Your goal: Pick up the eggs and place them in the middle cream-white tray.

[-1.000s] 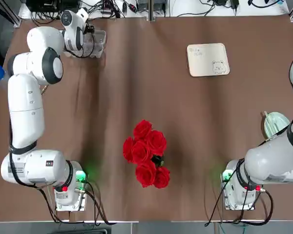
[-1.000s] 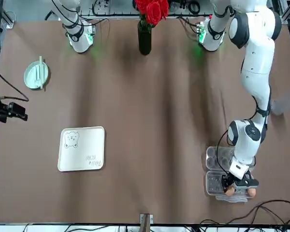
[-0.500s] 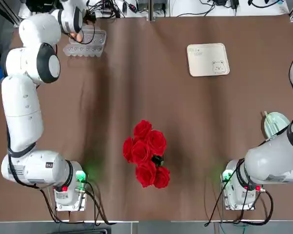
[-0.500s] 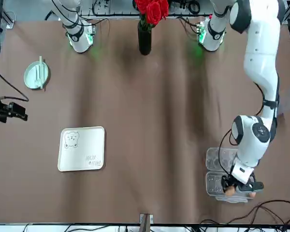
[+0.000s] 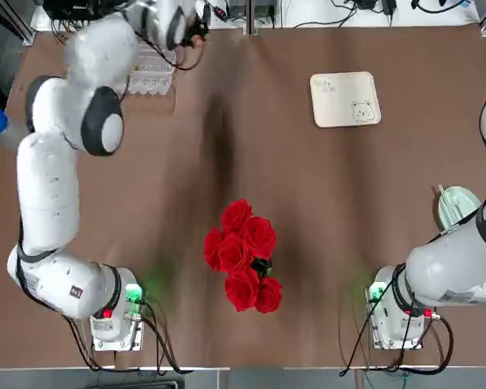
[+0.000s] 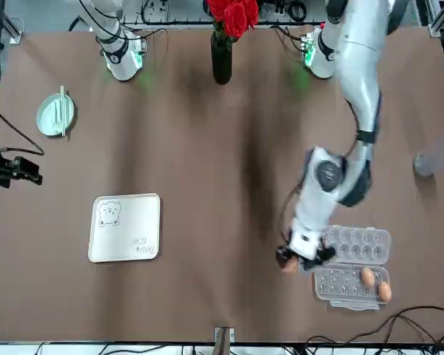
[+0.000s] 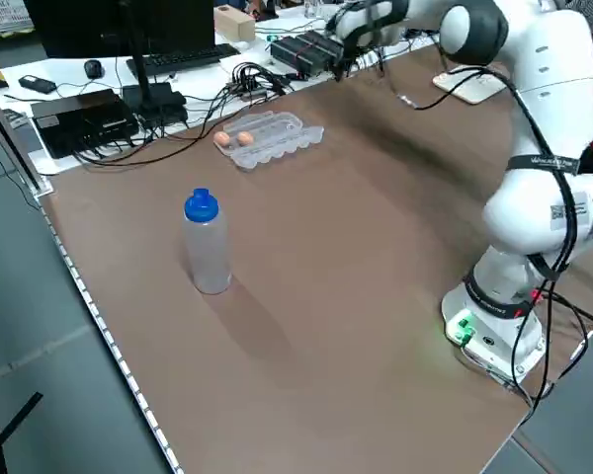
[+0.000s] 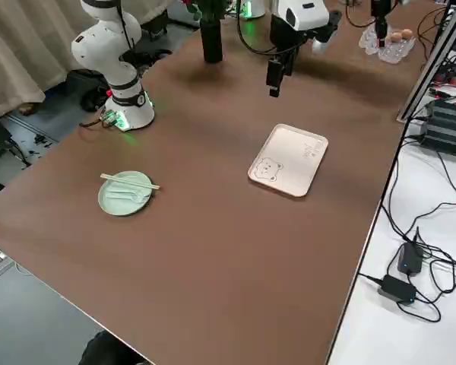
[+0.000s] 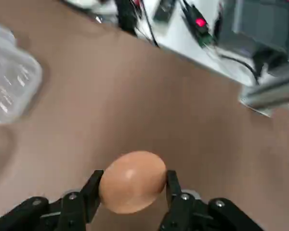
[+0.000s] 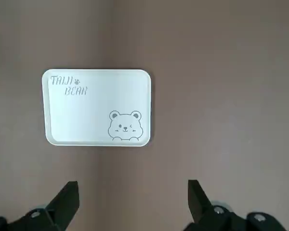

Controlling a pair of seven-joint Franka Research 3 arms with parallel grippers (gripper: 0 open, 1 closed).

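Progress, as we read it: one egg [image 9: 132, 181] pinched in the left gripper [image 6: 288, 260] above the table beside the carton [image 6: 353, 266] (two eggs [image 6: 375, 282] remain inside), tray [image 5: 345, 99] near the far edge bare, right gripper [image 10: 132, 202] spread above it.

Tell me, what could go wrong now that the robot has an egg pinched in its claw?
The left gripper holds one egg only by its rounded sides, above bare table; it might slip out and crack. The cream-white tray lies well across the table, so a long carry remains, with time to lose the grip. Squeezing harder could break the shell. Two more eggs wait in the clear carton. The right gripper hangs open above the tray and could get in the way.
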